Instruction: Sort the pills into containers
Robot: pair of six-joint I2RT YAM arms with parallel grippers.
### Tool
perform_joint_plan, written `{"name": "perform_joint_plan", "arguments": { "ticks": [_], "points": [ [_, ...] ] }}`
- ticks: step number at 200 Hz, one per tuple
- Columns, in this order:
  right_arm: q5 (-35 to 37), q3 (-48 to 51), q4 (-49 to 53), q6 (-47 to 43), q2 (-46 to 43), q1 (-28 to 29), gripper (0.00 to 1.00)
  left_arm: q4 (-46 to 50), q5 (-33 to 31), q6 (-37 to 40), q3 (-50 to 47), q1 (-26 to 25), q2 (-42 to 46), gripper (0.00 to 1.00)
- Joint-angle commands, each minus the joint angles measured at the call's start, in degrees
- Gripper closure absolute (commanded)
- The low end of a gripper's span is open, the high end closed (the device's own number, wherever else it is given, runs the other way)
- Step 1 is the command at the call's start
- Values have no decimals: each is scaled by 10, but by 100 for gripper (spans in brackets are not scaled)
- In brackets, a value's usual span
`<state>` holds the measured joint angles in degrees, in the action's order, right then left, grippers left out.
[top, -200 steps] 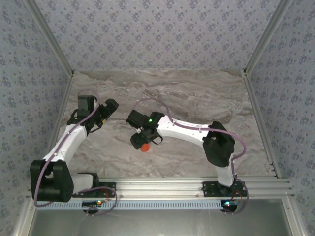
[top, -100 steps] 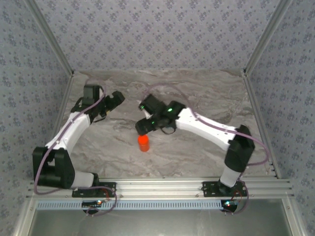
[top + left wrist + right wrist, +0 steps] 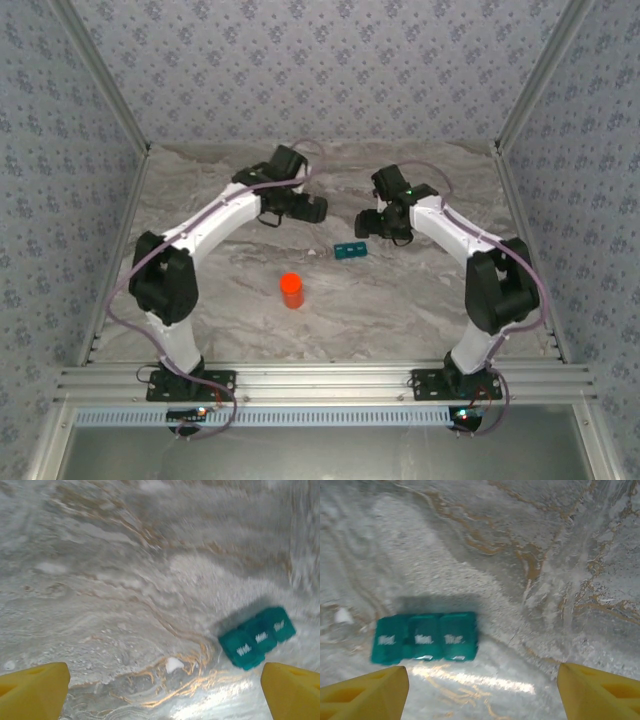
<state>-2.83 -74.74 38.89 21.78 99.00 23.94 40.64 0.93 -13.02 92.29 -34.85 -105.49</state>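
Note:
A small teal pill box with three lidded compartments lies on the marble table near the middle; its lids look closed in both wrist views. One small white pill rests on the table left of the box, also a pale speck. My left gripper hovers just up-left of the box, open, its yellow fingertips wide apart with nothing between them. My right gripper hovers just up-right of the box, open too, its yellow fingertips spread over bare table.
An orange cylindrical bottle stands upright in front of the box, nearer the arm bases. Metal frame rails and patterned walls bound the table on three sides.
Both arms swung right to the table's far middle. The right gripper left the orange bottle standing alone. The teal box, hidden before, now shows between the two grippers.

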Motion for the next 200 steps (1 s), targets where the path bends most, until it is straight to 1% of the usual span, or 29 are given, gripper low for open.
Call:
{"name": "perform_joint_plan", "arguments": {
  "ticks": [1, 42, 91, 124, 190, 200],
  "points": [
    [-5, -10, -14, -11, 23, 0, 20, 71, -49, 77, 31, -24, -18, 2],
    [17, -15, -26, -13, 78, -1, 20, 85, -59, 94, 48, -59, -53, 2],
    [23, -5, -37, -13, 98, -11, 21, 83, -58, 98, 58, -83, -83, 2],
    [18, 5, -41, -13, 94, -13, 21, 83, -59, 104, 61, -95, -96, 2],
    [1, 39, -42, -12, 40, -16, 21, 75, -60, 97, 59, -106, -100, 2],
    [1, 45, -59, -12, 34, -17, 21, 74, -60, 95, 58, -105, -100, 2]
  ]
}}
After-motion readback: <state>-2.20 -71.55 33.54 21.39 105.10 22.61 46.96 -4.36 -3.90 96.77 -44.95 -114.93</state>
